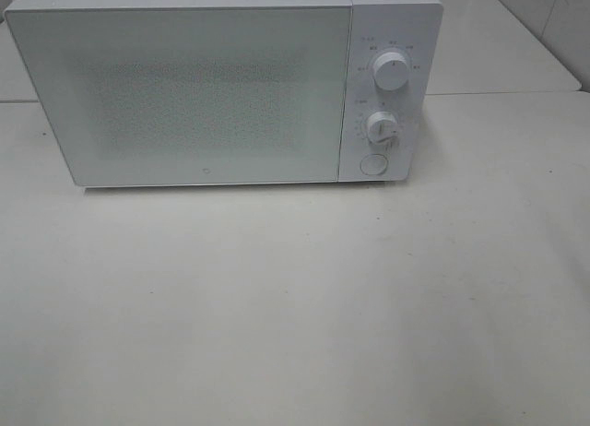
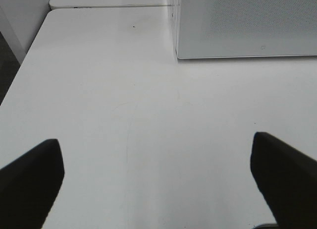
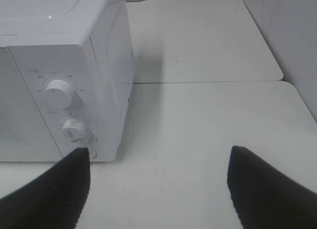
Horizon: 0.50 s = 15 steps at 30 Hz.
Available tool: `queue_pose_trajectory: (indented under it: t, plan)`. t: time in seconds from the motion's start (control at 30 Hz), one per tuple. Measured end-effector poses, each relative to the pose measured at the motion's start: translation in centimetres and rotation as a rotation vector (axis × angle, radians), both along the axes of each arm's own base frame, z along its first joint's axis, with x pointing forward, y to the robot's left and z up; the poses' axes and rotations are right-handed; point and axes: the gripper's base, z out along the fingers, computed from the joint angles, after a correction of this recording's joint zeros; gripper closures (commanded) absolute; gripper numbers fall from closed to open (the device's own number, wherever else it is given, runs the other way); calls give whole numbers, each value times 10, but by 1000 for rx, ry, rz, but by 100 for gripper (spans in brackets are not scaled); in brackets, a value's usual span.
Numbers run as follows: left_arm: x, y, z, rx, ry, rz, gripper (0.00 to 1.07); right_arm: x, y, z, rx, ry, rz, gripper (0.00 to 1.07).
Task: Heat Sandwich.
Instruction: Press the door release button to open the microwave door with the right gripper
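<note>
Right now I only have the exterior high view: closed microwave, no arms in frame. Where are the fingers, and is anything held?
Observer: The left fingers are spread wide with nothing between them, above the table in front of the microwave.
Operator: Right side?
Observer: The right fingers are apart too, nothing held; the lower knob shows just beyond one fingertip.
Operator: Sandwich in either wrist view?
Observer: No. Neither wrist view shows a sandwich, only table and microwave.
</note>
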Motion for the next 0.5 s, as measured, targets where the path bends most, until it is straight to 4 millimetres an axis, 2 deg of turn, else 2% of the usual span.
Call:
queue_pose_trajectory:
  t: [0.27,0.5]
  plan:
    - [0,0,0,0,0,0,10,37,2,-18,-2,29,-1,33]
    - [0,0,0,0,0,0,10,60,3,-30,-2,20,-2,33]
